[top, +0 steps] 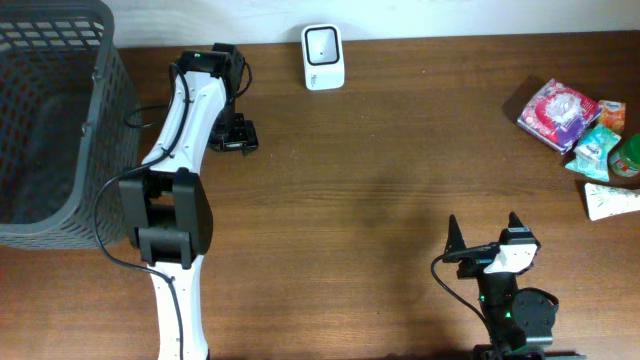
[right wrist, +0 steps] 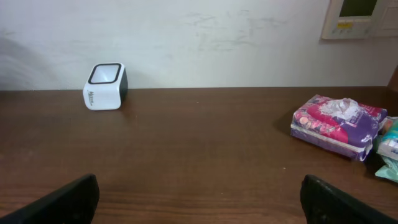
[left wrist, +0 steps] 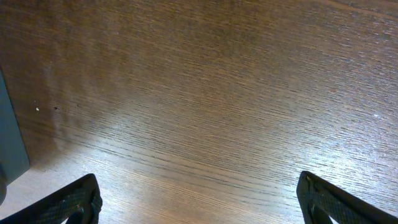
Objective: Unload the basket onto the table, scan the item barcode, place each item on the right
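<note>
The white barcode scanner point(top: 323, 57) stands at the back edge of the table, its dark window facing up; the right wrist view shows this scanner point(right wrist: 104, 86) far left by the wall. The items lie at the far right: a pink and purple package point(top: 555, 112) point(right wrist: 336, 124), a teal packet point(top: 598, 148), a green item point(top: 628, 158) and a white tube point(top: 610, 200). My right gripper point(top: 485, 235) point(right wrist: 199, 202) is open and empty near the front edge, well short of them. My left gripper point(top: 235, 135) point(left wrist: 199, 205) is open over bare wood, left of the scanner.
A tall grey mesh basket point(top: 50, 120) fills the left end of the table, right beside the left arm; its wall point(left wrist: 9, 143) shows at the left edge of the left wrist view. A wall runs behind the table.
</note>
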